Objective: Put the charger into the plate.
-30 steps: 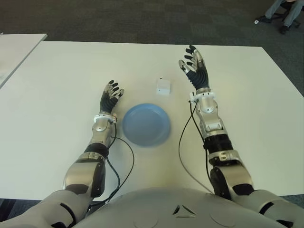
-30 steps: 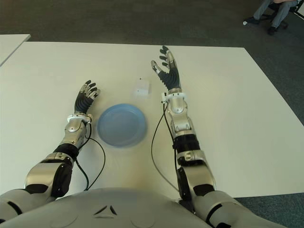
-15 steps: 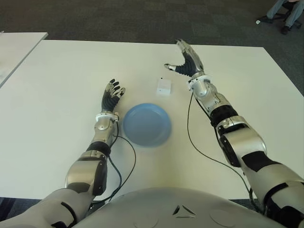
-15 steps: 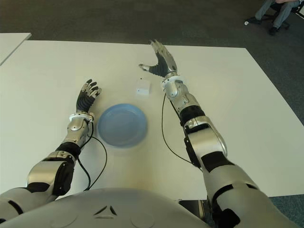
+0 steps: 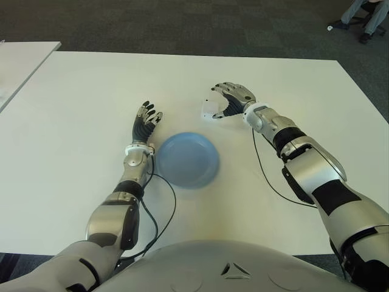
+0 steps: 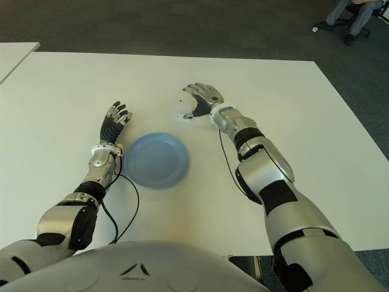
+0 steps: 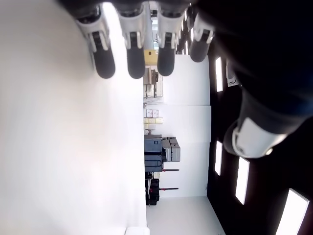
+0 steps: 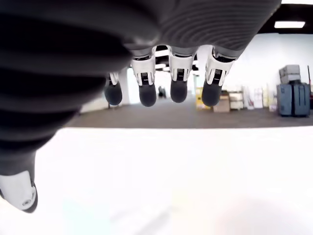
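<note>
- Table [image 5: 73, 97]: broad white rectangular top, dark carpet beyond its far edge.
- Small white boxy charger [image 5: 209, 109] sits on the table, just beyond the far right rim of the round pale-blue plate [image 5: 187, 159]; charger and plate are near each other but apart, so the charger is not in the plate.
- Right hand [image 5: 231, 99] is arched palm-down at the charger, on its right side and partly over it. Fingers are curved, with the thumb low toward the charger's near edge. Whether any finger touches the charger cannot be told from the head views.
- Right wrist view: four fingertips [image 8: 147, 95] hang spread in a row with gaps between them, thumb [image 8: 18, 192] set well apart; nothing is clasped between them. The charger itself does not show plainly here.
- Left hand [image 5: 144, 124] shows just left of the plate, palm facing sideways toward the plate, fingers extended and loosely apart, holding nothing.
- Black cable [image 5: 159, 210] loops on the table beside the left forearm; another trails from the right forearm.
</note>
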Robot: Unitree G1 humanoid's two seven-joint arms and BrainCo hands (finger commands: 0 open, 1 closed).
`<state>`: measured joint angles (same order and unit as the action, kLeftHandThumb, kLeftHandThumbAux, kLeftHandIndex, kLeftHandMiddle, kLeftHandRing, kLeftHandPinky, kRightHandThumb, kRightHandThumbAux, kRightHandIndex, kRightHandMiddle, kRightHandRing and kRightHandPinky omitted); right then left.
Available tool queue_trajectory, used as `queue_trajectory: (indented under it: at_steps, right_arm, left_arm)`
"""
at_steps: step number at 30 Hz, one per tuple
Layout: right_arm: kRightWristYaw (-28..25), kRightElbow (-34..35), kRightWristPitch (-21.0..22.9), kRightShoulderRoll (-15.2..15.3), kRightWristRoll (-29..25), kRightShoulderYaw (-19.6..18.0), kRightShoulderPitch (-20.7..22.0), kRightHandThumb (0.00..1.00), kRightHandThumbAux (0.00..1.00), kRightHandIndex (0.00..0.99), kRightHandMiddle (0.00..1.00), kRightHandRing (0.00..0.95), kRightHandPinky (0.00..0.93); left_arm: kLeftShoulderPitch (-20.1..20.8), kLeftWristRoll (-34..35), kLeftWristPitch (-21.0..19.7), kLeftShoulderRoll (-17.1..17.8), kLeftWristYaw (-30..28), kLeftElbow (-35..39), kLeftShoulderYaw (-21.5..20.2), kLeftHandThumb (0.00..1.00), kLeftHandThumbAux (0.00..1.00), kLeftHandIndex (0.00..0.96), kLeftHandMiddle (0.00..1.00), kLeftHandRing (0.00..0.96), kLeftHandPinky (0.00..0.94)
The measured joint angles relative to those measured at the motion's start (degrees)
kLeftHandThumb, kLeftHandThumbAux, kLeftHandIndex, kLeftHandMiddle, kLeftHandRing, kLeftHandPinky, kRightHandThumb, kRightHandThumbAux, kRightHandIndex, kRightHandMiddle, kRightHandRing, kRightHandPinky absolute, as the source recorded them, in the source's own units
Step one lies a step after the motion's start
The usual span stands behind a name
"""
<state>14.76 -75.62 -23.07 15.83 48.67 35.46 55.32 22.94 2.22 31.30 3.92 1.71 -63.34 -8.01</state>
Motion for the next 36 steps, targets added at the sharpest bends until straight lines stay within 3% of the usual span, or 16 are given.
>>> queue_trajectory:
  at_steps: [11, 36]
  right_arm:
    - [-3.2, -0.6, 1.5, -0.5, 0.0, 1.3, 0.0, 0.000, 0.510, 0.000, 0.000, 0.000, 0.000]
    - [-2.2, -0.7, 1.1, -0.5, -2.0, 0.1, -4.3, 0.000, 0.554, 0.000, 0.000, 0.000, 0.000]
  left_arm:
    - [0.0, 0.0, 0.0, -0.3, 0.0, 0.1, 0.0, 0.042, 0.614, 0.099, 0.142, 0.143, 0.169]
    - [-0.2, 0.0, 0.0, -0.4, 0.0, 0.5, 0.1, 0.033, 0.597, 0.102, 0.143, 0.144, 0.167]
